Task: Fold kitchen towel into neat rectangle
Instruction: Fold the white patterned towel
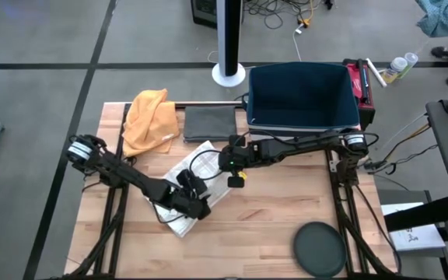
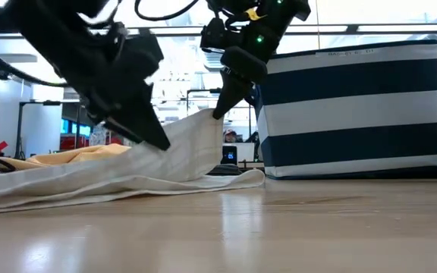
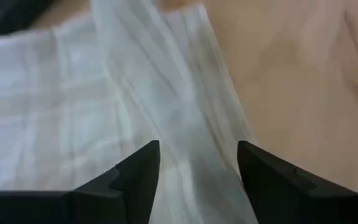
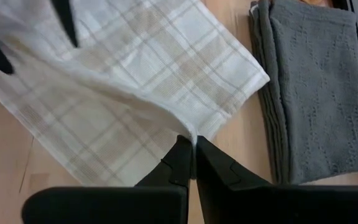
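Observation:
A white checked kitchen towel (image 1: pixel 203 175) lies partly spread on the wooden table (image 1: pixel 271 218). One part of it is drawn up into a ridge (image 2: pixel 192 136). My right gripper (image 4: pixel 193 149) is shut on the towel above the table's middle. My left gripper (image 3: pixel 199 152) is open. It slants down over the towel's near part, with one finger on each side of the raised ridge (image 3: pixel 191 137). My right gripper pinches the towel's edge (image 4: pixel 194 135) between its two fingertips, a short way from a corner (image 4: pixel 260 78) that lies on the table. The fingers slant down from the table's right. The pinched part (image 2: pixel 207 117) is lifted and the rest trails down to the table. My left gripper's fingers (image 3: pixel 145 165) flank the cloth ridge; I cannot tell whether they touch it.
An orange cloth (image 1: pixel 150 117) and a folded grey cloth (image 1: pixel 208 123) lie at the far left. A navy striped bin (image 1: pixel 302 97) stands at the far edge. A dark round disc (image 1: pixel 320 247) lies near the front right. Bare wood shows between them.

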Tool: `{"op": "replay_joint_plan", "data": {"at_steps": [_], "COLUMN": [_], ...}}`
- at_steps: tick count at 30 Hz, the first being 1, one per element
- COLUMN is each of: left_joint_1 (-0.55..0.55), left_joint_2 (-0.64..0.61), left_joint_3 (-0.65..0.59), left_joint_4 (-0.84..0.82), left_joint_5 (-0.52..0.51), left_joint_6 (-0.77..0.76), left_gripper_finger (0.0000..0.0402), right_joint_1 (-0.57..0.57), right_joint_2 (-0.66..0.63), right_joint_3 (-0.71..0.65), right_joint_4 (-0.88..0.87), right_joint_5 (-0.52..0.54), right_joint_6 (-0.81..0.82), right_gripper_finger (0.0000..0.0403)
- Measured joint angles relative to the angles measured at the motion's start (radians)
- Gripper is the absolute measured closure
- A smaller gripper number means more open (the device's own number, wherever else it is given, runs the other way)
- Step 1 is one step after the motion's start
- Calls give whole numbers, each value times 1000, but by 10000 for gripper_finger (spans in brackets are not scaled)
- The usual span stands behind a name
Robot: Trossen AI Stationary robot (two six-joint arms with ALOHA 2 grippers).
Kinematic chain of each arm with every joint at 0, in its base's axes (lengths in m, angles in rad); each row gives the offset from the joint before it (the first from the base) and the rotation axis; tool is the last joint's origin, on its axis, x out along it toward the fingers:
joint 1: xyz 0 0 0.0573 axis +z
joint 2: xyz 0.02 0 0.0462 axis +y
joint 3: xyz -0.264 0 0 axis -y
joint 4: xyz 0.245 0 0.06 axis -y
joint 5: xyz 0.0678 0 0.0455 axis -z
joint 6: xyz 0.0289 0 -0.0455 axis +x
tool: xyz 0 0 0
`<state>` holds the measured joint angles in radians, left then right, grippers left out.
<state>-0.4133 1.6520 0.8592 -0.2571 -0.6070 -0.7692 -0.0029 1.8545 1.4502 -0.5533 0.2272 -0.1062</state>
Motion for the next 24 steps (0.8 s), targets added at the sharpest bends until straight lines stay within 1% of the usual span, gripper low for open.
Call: {"op": "replay_joint_plan", "data": {"at_steps": [3, 8, 12, 19, 24], "left_joint_1": [-12, -24, -43, -113, -172], "left_joint_2": [0, 0, -5, -36, -31], "left_joint_3": [12, -5, -5, -6, -10], "left_joint_4": [-64, -116, -119, -120, -118], "left_joint_5": [48, 92, 136, 253, 260], "left_joint_6": [-1, -50, -78, -128, -211], "left_gripper_finger": [206, 224, 235, 242, 238], "right_joint_1": [0, 0, 0, 0, 0], "right_joint_2": [0, 0, 0, 0, 0], "right_joint_3": [0, 0, -1, -1, -1], "right_joint_4": [0, -8, -35, -48, -47], "right_joint_5": [0, -2, -2, -1, 0], "right_joint_6": [0, 1, 10, 11, 10], "right_gripper_finger": [394, 394, 394, 394, 394]}}
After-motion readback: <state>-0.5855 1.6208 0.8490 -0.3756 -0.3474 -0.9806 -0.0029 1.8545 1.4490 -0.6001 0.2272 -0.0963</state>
